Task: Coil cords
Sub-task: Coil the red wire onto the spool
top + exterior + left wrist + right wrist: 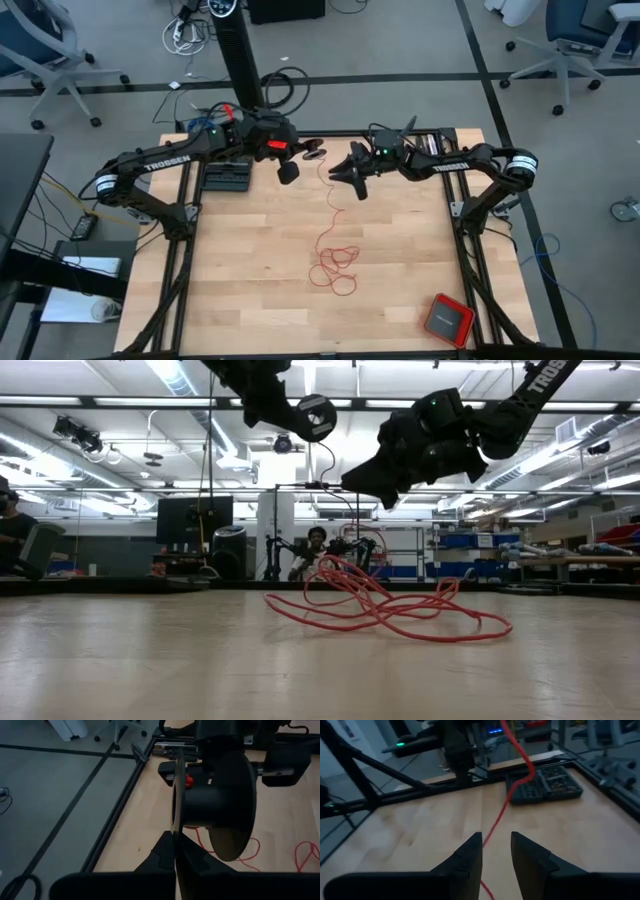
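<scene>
The red box with a dark top point(448, 319) lies at the near right corner of the wooden bench point(250, 270). Farther in, about mid-bench, the thin red cord point(334, 268) sprawls in loose tangled loops on the wood. From those loops a single strand climbs toward the far edge. There the right gripper point(356, 178) hangs above the bench with its fingers point(470, 855) apart and the strand running beyond their tips; whether they touch it cannot be told. Just beside it, the left gripper point(300, 158) is clamped shut on the thin flange of a black spool point(220, 805), held in the air, with the cord leading up toward it. A black compartment tray point(227, 178) rests at the far left edge beneath the left arm.
</scene>
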You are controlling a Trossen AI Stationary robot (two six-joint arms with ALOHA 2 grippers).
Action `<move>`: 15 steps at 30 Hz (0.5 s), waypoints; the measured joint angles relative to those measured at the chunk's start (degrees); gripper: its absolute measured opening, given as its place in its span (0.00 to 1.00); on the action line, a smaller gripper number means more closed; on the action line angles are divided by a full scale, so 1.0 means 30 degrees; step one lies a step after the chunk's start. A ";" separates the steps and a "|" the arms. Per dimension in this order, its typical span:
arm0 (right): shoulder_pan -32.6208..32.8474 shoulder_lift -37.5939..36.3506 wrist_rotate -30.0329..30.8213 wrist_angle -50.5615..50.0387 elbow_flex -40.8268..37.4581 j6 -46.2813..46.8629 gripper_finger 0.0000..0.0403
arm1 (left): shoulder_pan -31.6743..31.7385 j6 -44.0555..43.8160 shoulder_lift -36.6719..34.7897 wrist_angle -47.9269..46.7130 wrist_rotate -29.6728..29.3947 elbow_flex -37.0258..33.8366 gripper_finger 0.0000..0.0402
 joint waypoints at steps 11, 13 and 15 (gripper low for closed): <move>0.0154 0.0000 0.2012 0.1458 0.0000 -0.0650 0.25 | -0.0013 -0.0015 0.0007 0.0937 0.0014 0.0000 0.00; 0.0263 0.0000 0.2623 0.2185 0.0000 -0.0655 0.25 | -0.0090 -0.0015 0.0007 0.1134 0.0160 0.0000 0.00; 0.0412 0.0000 0.2902 0.2846 0.0007 -0.0655 0.25 | -0.0115 0.0002 0.0007 0.1576 0.0396 0.0000 0.00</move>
